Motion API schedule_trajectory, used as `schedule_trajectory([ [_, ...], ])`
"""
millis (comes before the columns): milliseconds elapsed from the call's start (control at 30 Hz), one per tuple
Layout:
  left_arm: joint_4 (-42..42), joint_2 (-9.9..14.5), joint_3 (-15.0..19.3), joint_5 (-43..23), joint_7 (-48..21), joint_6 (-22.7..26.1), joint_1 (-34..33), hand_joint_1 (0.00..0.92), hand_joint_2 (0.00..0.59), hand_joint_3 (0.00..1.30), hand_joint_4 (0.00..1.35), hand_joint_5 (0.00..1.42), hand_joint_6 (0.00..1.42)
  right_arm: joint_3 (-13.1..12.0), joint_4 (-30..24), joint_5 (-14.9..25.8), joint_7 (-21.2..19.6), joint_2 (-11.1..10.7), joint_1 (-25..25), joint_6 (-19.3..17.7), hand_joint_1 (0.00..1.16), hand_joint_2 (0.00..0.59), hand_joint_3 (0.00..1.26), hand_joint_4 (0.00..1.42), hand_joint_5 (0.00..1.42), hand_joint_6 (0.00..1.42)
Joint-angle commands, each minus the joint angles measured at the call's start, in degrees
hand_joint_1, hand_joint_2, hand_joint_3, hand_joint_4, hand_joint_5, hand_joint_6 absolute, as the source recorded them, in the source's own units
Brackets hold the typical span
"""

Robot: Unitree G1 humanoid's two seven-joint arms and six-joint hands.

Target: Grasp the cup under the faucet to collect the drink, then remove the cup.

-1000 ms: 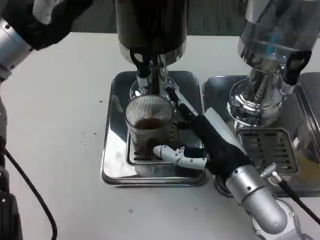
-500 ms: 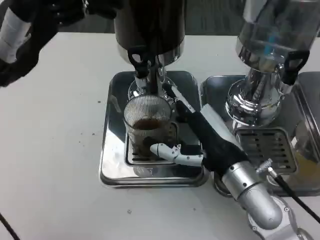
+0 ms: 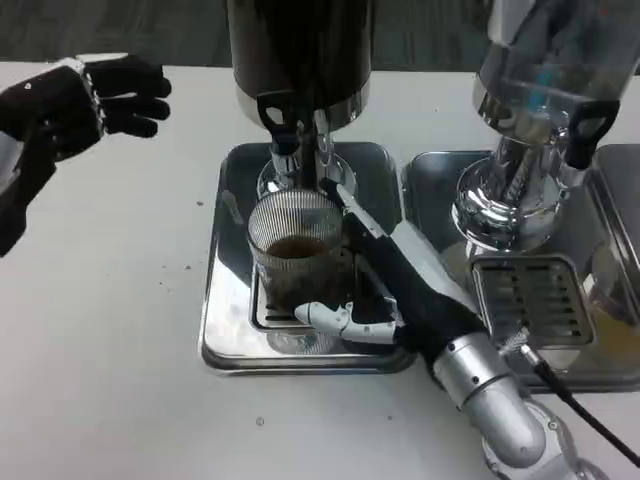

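White surface carries the drip tray; on it, under the faucet, my right hand wraps the ribbed glass cup. It looks slick, breakable, sloshy, so I'd grip mid-wall. Left hand hovers spread near the far-left edge.

Right hand wraps the ribbed cup under the faucet on the drip tray; left hand hovers at ten o'clock, fingers apart.

A clear ribbed glass cup holds dark brown drink beneath the black faucet. The shiny silver drip tray under the faucet rests on a white table.
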Motion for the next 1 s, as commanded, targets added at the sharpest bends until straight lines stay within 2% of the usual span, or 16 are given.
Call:
schedule_trajectory([
  [33, 2.05, 0.45, 0.51, 0.63, 1.43, -1.16, 1.51, 0.000, 0.087, 0.40, 0.33, 0.35, 0.38, 0.09, 2.55, 0.07, -1.48, 1.34, -1.64, -1.71, 0.73, 0.234, 0.00, 0.00, 0.00, 0.15],
  [567, 4.37, 0.98, 0.31, 1.02, 3.01, -1.44, 3.29, 0.000, 0.094, 0.41, 0.34, 0.35, 0.40, 0.06, 6.88, -0.65, -5.02, 4.48, -4.44, -0.81, 0.74, 0.218, 0.00, 0.00, 0.00, 0.16],
  [833, 4.89, 1.44, 0.32, 1.00, 3.36, -0.95, 4.08, 0.000, 0.100, 0.42, 0.35, 0.36, 0.40, 0.46, 8.29, -1.51, -5.46, 5.73, -5.58, 0.70, 0.74, 0.217, 0.00, 0.00, 0.00, 0.19],
  [1000, 4.97, 1.63, 0.47, 0.90, 3.68, -0.74, 4.55, 0.000, 0.102, 0.42, 0.35, 0.36, 0.40, 1.32, 8.39, -3.21, -6.47, 7.07, -6.26, 3.72, 0.75, 0.214, 0.00, 0.00, 0.03, 0.22],
])
